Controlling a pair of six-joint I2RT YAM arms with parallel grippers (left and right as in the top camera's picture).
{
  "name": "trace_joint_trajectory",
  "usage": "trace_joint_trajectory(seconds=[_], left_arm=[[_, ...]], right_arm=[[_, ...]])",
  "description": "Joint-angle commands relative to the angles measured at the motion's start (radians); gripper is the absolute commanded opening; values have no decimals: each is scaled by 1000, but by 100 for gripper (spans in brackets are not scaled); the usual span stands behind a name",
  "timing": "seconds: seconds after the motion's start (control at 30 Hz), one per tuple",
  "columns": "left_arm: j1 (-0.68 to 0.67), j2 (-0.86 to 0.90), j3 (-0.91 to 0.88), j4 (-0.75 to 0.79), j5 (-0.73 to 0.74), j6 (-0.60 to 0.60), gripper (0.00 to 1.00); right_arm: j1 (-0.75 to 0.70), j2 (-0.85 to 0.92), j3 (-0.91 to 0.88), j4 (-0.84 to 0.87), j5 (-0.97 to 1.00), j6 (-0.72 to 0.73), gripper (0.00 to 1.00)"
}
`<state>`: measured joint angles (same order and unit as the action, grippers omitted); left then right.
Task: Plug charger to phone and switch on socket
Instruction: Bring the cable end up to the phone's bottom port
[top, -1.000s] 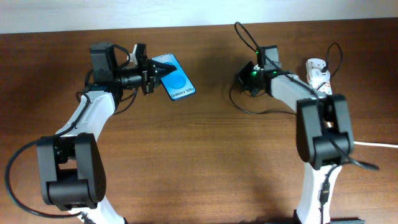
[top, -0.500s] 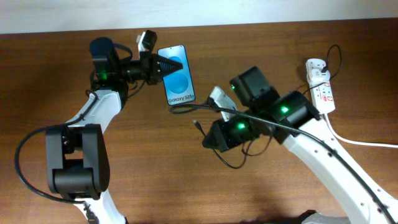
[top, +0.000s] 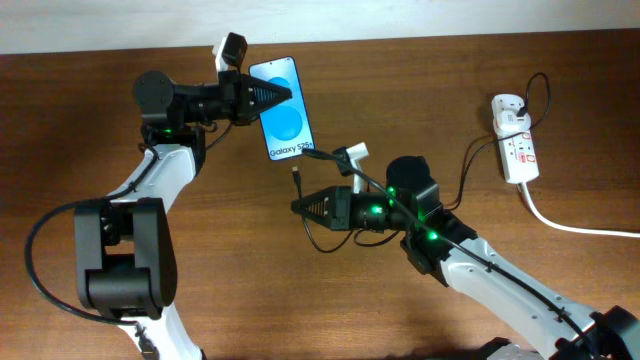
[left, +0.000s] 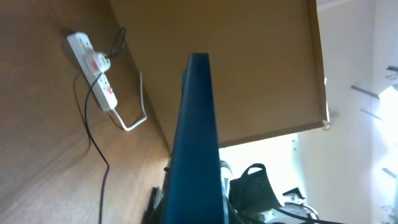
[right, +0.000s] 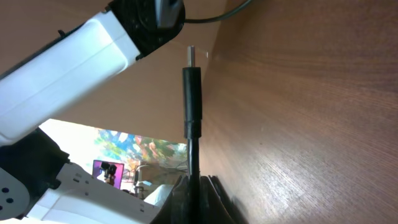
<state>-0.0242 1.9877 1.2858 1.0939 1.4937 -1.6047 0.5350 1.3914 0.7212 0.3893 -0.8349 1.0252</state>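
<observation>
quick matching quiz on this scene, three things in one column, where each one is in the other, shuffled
Things:
1. phone
2. charger
3. power strip

Places:
A. lying on the table's right side, with no gripper near it
B. clamped in the left gripper
C. pinched in the right gripper, its tip sticking out toward the phone

Pairs: 1-B, 2-C, 3-A
</observation>
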Motion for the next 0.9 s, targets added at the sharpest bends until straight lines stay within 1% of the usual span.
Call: trace_joint_trajectory(seconds=[0.0,0.1,0.17,0.27,0.33,0.4,0.53,0.6,0.67,0.7,0.8,0.87], left_arm=[[-2,-11,13,9,69,-89,0],[0,-11,13,9,51,-101,0],[-2,-11,13,9,30,-101,0],[-2,-11,13,10,-19,-91,0],[-3,-11,13,10,-21,-55,0],[-13,-11,13,10,-20,-39,0],[-24,-11,13,10,-13,-40,0],[-24,-11,13,9,10,-78,0],[-14,-11,13,8,46,-86,0],[0,-11,13,8,72,-113,0],[3,-11,13,8,72,-159,0],[3,-11,13,8,70,-166,0]], right_arm=[[-39,3,6,7,-26,-16,4],[-36,3,7,16,-45,-17,4],[-36,3,7,36,-60,29,4],[-22,3,7,46,-79,41,4],[-10,3,7,47,-82,57,4],[-10,3,7,93,-101,58,4],[-12,3,7,101,-96,77,4],[-12,3,7,101,-97,77,4],[-12,3,7,101,-97,76,4],[-12,3,7,101,-97,76,4],[-12,3,7,97,-97,96,4],[-12,3,7,98,-97,97,4]])
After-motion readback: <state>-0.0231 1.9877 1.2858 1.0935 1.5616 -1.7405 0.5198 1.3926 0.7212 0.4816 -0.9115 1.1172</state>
